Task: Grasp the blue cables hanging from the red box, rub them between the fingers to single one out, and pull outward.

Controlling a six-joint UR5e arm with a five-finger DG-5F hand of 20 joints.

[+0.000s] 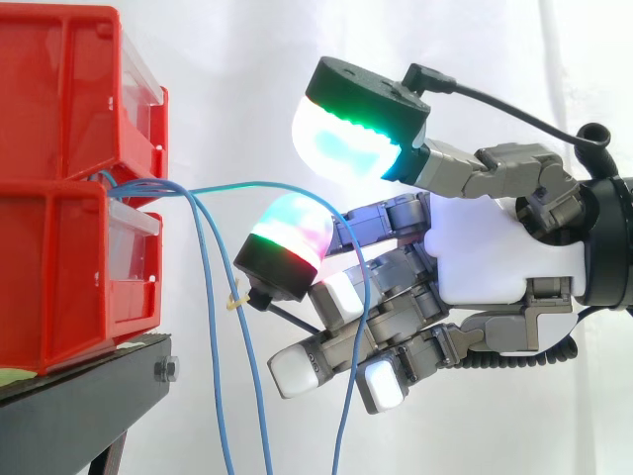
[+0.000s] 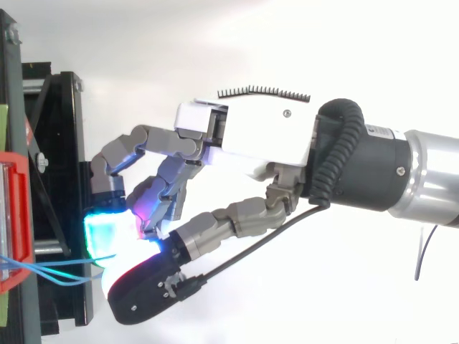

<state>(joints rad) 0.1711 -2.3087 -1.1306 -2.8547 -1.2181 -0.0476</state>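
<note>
Two red bins are stacked at the left, the upper [image 1: 59, 99] on the lower [image 1: 59, 277]. Thin blue cables come out between them. Two cables [image 1: 213, 356] hang straight down beside the stand. A third blue cable [image 1: 247, 184] is lifted in an arc toward my hand [image 1: 475, 247]. It passes between the thumb's green-cyan pad [image 1: 351, 139] and a finger's red-magenta pad [image 1: 287, 233], then drops in front of the curled fingers. From above, the cables [image 2: 50, 264] run from the red box [image 2: 14, 215] into the glowing pads of the hand [image 2: 251, 136].
The bins sit on a black stand [image 1: 89, 396] whose frame [image 2: 72, 179] lies just left of the fingertips. A small yellow tie [image 1: 235, 300] sits on a hanging cable. A white curtain is behind. Open space lies to the right and below the hand.
</note>
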